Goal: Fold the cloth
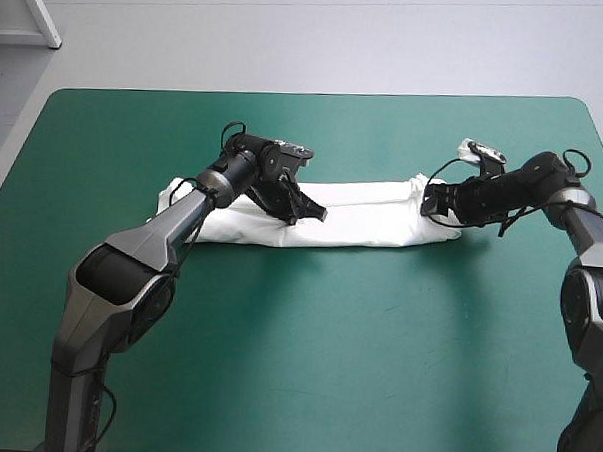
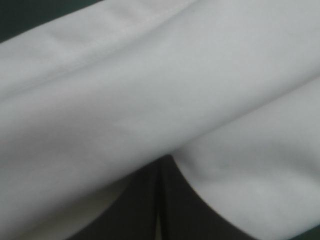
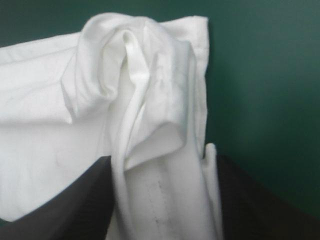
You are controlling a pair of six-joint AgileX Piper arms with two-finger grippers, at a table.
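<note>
Two grippers are at the T-shirt [image 1: 367,221], which lies in a long white strip across the middle of the table [image 1: 305,366], from 9 o'clock to 3 o'clock. The left gripper [image 1: 312,212] sits at the middle of the strip. Its black fingers [image 2: 175,210] are almost shut, with only a thin pale line between them. White cloth bulges on both sides, but it has no pinch of the shirt. The right gripper [image 1: 434,207] is at the 3 o'clock end. Its fingers [image 3: 75,205] stand apart, and the bunched-up end of the shirt fills the gap and touches both. I think the job now is to fold that end over toward 9 o'clock. To do it well, the right gripper should close on all the layers at once, then lift a little and carry the end flat across. The left gripper should hold the middle down so the strip does not slide or twist. Some things are hard to see. The left arm covers part of the shirt near 9 o'clock. The left wrist view shows almost only white cloth. I cannot tell how many layers sit between the right fingers.
</note>
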